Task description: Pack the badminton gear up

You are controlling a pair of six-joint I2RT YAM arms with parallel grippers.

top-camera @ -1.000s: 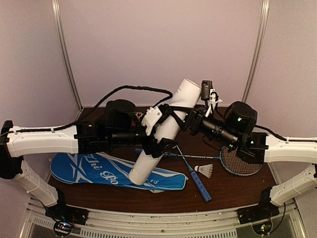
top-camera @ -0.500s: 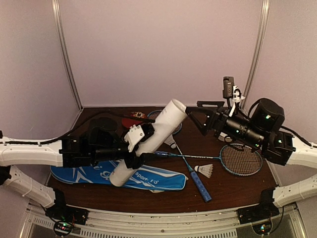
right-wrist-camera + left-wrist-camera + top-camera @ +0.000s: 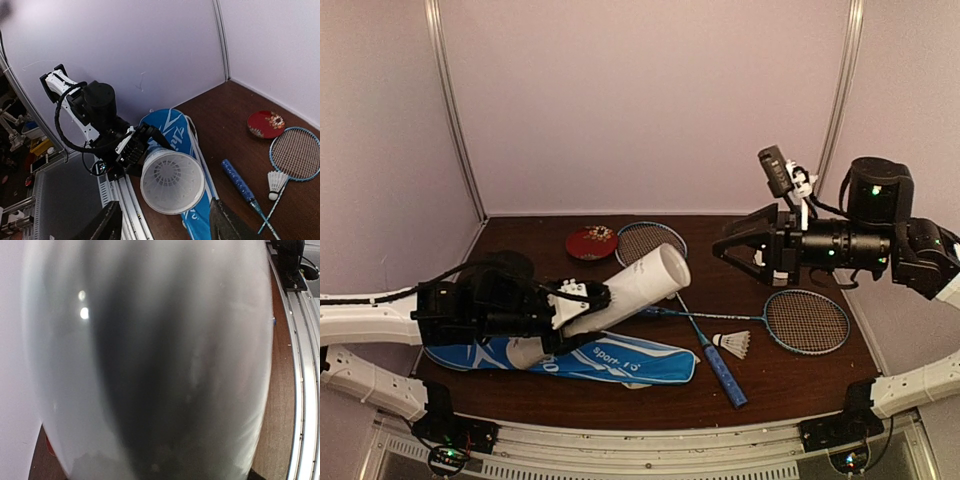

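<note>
Left gripper [image 3: 578, 302]: fingers clamped across the body of the long white tube [image 3: 638, 283], low on the left side of the table [image 3: 775, 392]. Tube: tilted, open mouth raised toward the far right, lower end down over the racket bag [image 3: 620, 362]; contact with the bag cannot be told. It fills the left wrist view as a blurred white-grey surface [image 3: 150, 365]. In the right wrist view its round mouth [image 3: 172, 182] faces the camera with a white lattice pattern deep inside. Racket bag: blue, white lettering, flat along the near left. Right gripper [image 3: 738, 258]: jaws wide apart, nothing between them, held high above the right half of the table, pointing left. First racket: head [image 3: 651, 241] at the far centre, blue handle [image 3: 724, 375] at the near edge right of the bag. Second racket: head [image 3: 807, 321] on the right, its shaft running left and crossing the first racket's shaft. Shuttlecock [image 3: 732, 343]: white, between the two rackets, just beside the first handle. Second shuttlecock [image 3: 274, 182]: near the first racket's head, close under the tube mouth. Red dish [image 3: 590, 242]: far, left of the first racket's head.
</note>
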